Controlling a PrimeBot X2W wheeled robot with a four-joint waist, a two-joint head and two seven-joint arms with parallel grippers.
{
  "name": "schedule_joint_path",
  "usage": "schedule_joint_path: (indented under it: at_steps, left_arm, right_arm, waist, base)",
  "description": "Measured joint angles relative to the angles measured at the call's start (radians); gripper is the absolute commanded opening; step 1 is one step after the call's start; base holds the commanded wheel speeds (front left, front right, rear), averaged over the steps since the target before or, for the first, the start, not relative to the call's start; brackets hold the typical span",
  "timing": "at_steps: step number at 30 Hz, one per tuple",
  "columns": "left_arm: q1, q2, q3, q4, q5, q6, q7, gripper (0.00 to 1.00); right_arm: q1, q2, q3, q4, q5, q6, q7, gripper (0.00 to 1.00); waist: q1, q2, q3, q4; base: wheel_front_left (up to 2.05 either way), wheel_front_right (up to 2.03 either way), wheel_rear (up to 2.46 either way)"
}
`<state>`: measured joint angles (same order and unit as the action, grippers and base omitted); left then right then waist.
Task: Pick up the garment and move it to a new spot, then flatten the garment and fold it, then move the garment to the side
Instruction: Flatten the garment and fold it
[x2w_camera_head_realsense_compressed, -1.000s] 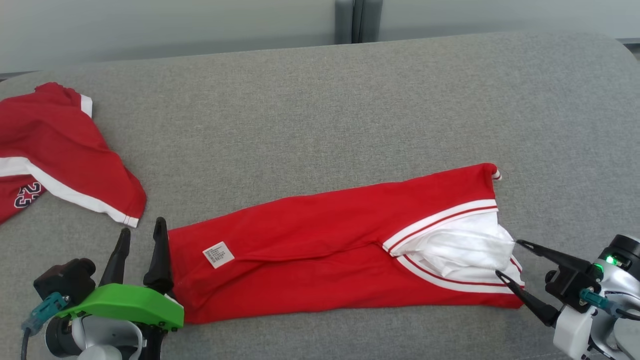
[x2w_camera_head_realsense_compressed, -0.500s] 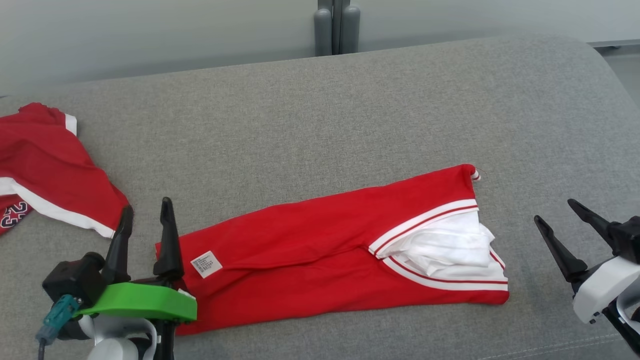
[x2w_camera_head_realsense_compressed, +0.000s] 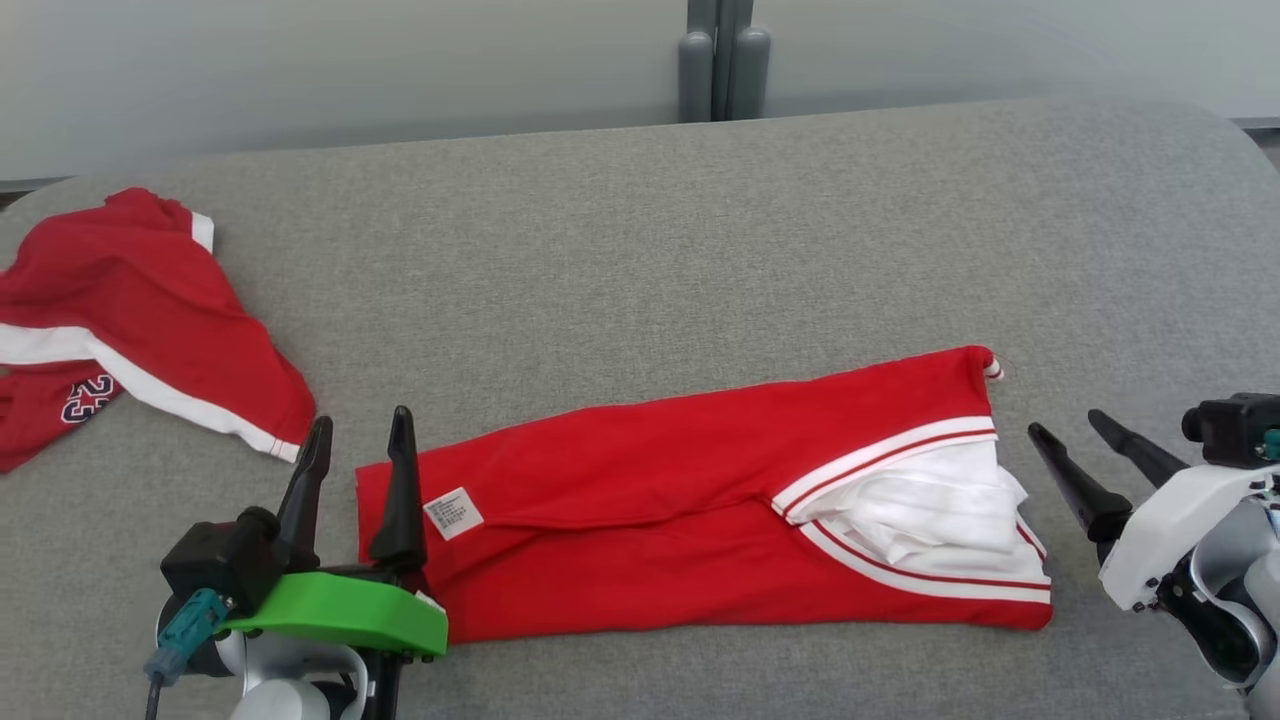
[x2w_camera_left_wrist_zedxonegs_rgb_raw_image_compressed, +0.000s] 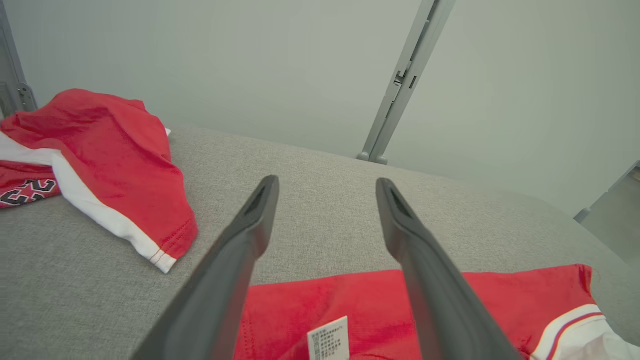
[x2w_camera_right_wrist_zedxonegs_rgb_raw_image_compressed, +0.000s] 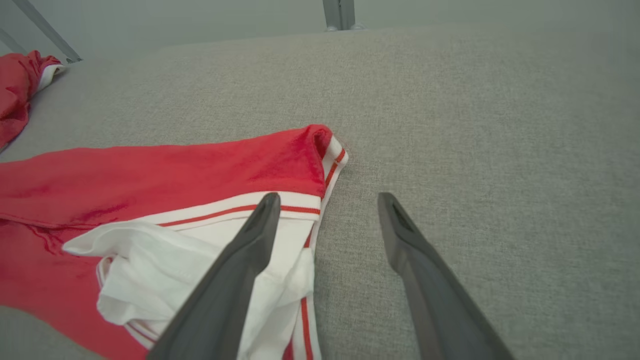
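Head view: folded red garment (x2w_camera_head_realsense_compressed: 650, 530) on grey cushion (x2w_camera_head_realsense_compressed: 700, 250), lying left-right, white-trimmed end pointing right.
Left gripper (x2w_camera_head_realsense_compressed: 362, 415) at its left edge, right gripper (x2w_camera_head_realsense_compressed: 1064, 421) just off the right end, both spread wide, gripping nothing.

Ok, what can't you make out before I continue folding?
- Care label print: too small in the head view; cut by the left wrist view's bottom edge.
- Second red garment: cut by the head view's left edge, so its full shape is unknown.
- Folded red jersey underside: hidden by its top layer.
- Left gripper: hem contact unclear; its finger overlaps the hem, head view.
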<state>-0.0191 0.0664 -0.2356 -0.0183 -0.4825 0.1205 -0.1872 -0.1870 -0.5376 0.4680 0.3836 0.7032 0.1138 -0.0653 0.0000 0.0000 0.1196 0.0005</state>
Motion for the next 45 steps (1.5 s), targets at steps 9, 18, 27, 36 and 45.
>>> schedule_joint_path:
  at_steps: [9, 18, 27, 36, 45]
  left_arm:
    - [0.0, -0.01, -0.006, -0.002, 0.011, 0.0, -0.017, 1.0]
    - [0.0, -0.012, 0.009, -0.003, 0.014, 0.002, -0.027, 1.0]
    - [0.0, -0.013, 0.026, -0.002, 0.021, 0.003, -0.034, 1.0]
    - [0.003, -0.015, 0.047, 0.001, 0.029, 0.003, -0.035, 1.0]
    - [0.018, -0.016, 0.055, 0.0, 0.049, 0.003, -0.035, 1.0]
  right_arm:
    - [-0.015, 0.011, 0.013, 0.072, 0.09, 0.0, 0.162, 1.0]
    - [-0.027, 0.043, 0.013, 0.124, 0.145, 0.0, 0.239, 1.0]
    - [-0.046, 0.063, 0.05, 0.127, 0.148, 0.001, 0.256, 0.38]
    - [-0.078, 0.08, 0.095, 0.133, 0.105, 0.009, 0.238, 0.0]
    - [-0.111, 0.086, 0.087, 0.163, 0.106, 0.011, 0.211, 0.0]
  waist:
    - [0.0, 0.0, 0.008, 0.069]
    - [0.0, 0.0, 0.022, 0.112]
    - [0.0, 0.0, 0.022, 0.112]
    - [0.0, 0.0, 0.011, 0.091]
    - [0.0, 0.0, -0.002, 0.049]
  base:
    - [0.0, 0.0, 0.0]
    - [0.0, 0.0, 0.0]
    - [0.0, 0.0, 0.0]
    - [0.0, 0.0, 0.0]
    - [0.0, 0.0, 0.0]
